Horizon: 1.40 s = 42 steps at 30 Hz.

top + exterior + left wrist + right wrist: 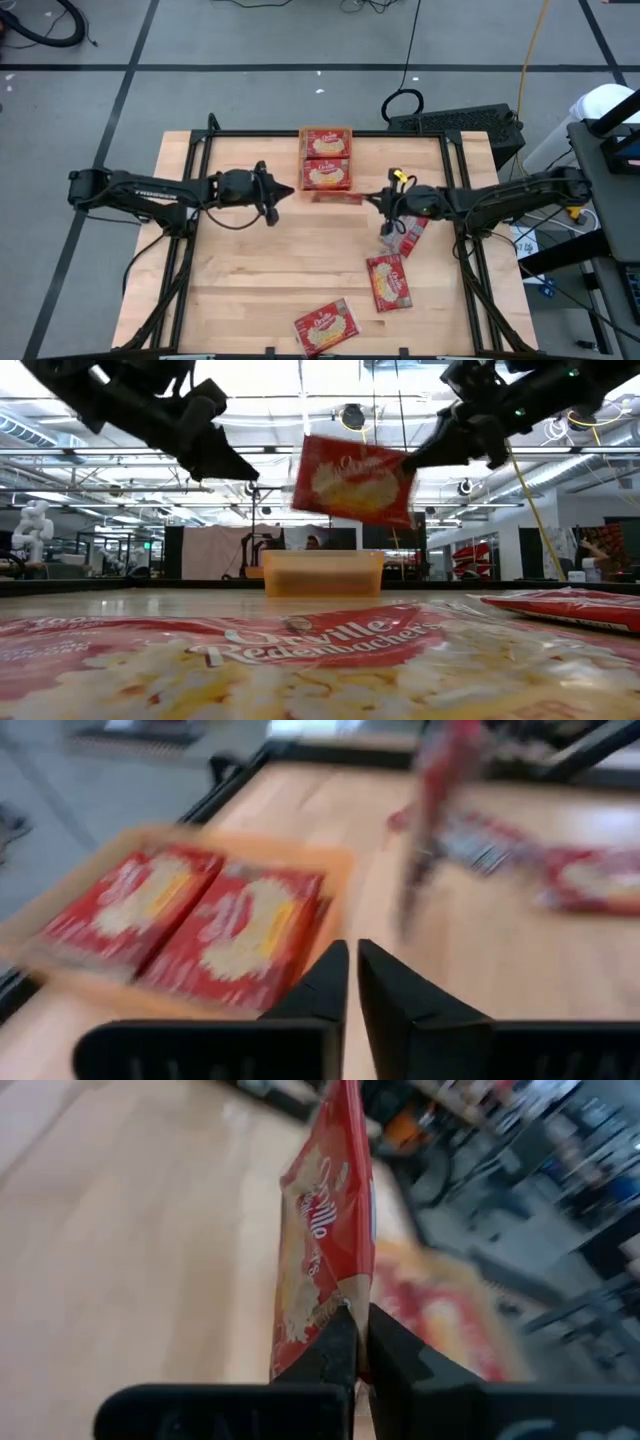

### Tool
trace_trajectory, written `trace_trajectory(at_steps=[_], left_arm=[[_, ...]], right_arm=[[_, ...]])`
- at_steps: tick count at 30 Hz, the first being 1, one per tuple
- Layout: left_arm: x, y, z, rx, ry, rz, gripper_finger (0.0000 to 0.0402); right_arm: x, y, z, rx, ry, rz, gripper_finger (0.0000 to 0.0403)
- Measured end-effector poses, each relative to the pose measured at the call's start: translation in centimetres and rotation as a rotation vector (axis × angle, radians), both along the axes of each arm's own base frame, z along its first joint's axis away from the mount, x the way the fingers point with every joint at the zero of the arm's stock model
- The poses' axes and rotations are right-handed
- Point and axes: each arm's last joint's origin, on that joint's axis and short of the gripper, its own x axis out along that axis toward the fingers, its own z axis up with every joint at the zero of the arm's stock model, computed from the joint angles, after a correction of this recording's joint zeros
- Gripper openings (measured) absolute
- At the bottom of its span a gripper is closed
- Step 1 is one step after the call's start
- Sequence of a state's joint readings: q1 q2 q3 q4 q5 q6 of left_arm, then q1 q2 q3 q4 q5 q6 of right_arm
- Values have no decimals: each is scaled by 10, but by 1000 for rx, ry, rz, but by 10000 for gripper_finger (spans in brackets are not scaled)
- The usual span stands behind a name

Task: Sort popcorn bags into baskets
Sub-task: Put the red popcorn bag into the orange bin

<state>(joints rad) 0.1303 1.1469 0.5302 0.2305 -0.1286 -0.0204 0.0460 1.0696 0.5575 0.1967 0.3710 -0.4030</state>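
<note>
One popcorn bag point(322, 1240) pinched in right tool point(360, 1342).

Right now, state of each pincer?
Left pincer: closed, empty, beside the orange basket.
Right pincer: closed on a popcorn bag, lifted off the table.

Our left arm reaching in from nine o'clock, left gripper point(283, 193) raised, fingers together, our right arm reaching in from three o'clock, right gripper point(381, 198) raised, fingers pinched together
</note>
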Motion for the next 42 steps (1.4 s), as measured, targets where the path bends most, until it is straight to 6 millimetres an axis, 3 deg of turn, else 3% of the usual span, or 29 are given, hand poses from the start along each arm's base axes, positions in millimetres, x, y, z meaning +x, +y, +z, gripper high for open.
trace_trajectory(at_steps=[7,11,16,21,30,36,42], left_arm=[[0,-2,-5,6,-250,-64,149],[7,-1,-5,40,-318,-54,222],[20,2,-10,76,-358,-55,265],[29,3,-17,67,-334,-87,224],[30,3,-17,49,-360,-81,22],[20,13,-3,73,-393,-52,33],[-16,26,5,88,-432,-61,15]], right_arm=[[1,-15,11,-80,-72,-30,0],[5,-14,15,-105,-124,50,0],[10,-13,18,-122,-174,81,0],[15,-14,15,-113,-182,99,0],[19,-15,11,-82,-201,50,7],[16,-16,21,-10,-292,10,49],[12,-26,20,135,-314,-90,99]])
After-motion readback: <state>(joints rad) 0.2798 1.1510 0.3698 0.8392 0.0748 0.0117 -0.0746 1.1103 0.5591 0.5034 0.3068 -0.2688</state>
